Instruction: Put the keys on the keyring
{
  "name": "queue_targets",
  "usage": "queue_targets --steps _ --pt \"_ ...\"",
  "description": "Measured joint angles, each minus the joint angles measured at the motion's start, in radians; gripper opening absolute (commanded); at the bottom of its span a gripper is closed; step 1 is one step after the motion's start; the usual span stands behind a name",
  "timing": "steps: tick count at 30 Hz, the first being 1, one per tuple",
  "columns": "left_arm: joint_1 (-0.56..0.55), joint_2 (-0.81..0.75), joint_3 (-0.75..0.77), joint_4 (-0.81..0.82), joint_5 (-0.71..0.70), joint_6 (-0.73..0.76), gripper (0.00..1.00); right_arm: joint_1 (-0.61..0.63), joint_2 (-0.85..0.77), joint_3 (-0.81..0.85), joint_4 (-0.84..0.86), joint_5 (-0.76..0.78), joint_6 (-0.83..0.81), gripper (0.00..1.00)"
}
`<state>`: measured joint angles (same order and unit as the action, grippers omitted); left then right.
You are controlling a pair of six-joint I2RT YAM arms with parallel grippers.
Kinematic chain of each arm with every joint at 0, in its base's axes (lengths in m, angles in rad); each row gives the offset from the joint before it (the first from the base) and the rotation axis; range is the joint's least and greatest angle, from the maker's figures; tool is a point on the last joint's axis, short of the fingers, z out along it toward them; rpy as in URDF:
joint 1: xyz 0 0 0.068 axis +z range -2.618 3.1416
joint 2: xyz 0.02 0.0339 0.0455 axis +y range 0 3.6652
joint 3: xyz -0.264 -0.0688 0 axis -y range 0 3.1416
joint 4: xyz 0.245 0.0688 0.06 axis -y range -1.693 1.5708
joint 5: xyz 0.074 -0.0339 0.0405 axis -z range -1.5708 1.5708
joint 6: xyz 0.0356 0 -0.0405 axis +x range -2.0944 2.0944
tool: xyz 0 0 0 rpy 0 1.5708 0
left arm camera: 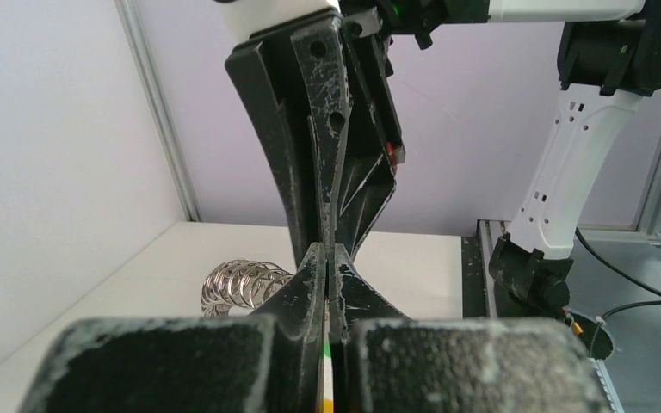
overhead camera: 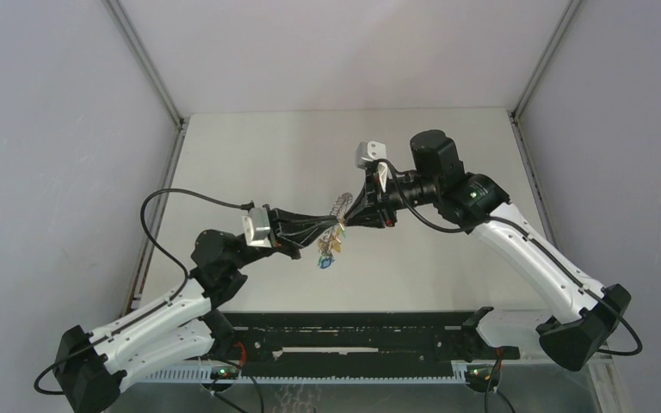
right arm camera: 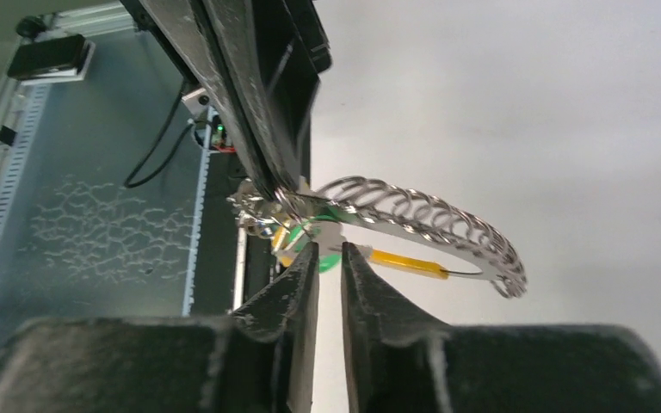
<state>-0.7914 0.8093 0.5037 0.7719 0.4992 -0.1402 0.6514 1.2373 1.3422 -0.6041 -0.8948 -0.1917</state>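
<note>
- My left gripper (left arm camera: pixel 327 268) has its jaws pressed fully together. In the right wrist view its tips pinch the near end of the keyring (right arm camera: pixel 430 215), where the coil starts.
- The keyring is held up in the air, above the table (overhead camera: pixel 250 155) and not resting on it. It is a silvery coiled loop that arcs away from my left fingertips.
- A yellow-orange band (right arm camera: pixel 404 260) runs along the underside of the keyring, from the pinched end towards the far end of the coil.
- My right gripper (right arm camera: pixel 328 255) sits just below the pinched end of the keyring. Its jaws stand a narrow slit apart, not clamped flat.
- A green key head (right arm camera: pixel 317 232) lies right at that slit, just under the keyring's end. I cannot tell whether my right fingers touch it.
- From above, the keys (overhead camera: pixel 328 252) hang in a small cluster below the keyring, with green and blue heads showing. They dangle free of the table.
- My two grippers meet nose to nose at the keyring, the left coming in from one side of it and the right from the other.
- In my left wrist view the keyring's coil shows just to the side of my closed fingers, and a thin sliver of green and yellow shows in the seam between them.
</note>
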Motion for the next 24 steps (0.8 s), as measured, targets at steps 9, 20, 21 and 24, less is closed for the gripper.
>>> queue_targets --steps 9,20,21,24 --pt "0.0 -0.006 0.0 0.031 0.002 -0.008 0.0 -0.001 -0.083 -0.068 0.053 0.021 -0.031 0.4" --pt "0.0 -0.005 0.0 0.072 0.01 -0.034 0.0 0.019 -0.119 -0.109 0.257 -0.028 -0.027 0.4" --pt "0.0 -0.005 0.0 0.077 0.01 -0.035 0.0 0.02 -0.112 -0.109 0.266 -0.031 -0.027 0.4" --pt "0.0 -0.005 0.0 0.087 0.011 -0.036 0.0 0.025 -0.088 -0.109 0.279 -0.043 -0.026 0.37"
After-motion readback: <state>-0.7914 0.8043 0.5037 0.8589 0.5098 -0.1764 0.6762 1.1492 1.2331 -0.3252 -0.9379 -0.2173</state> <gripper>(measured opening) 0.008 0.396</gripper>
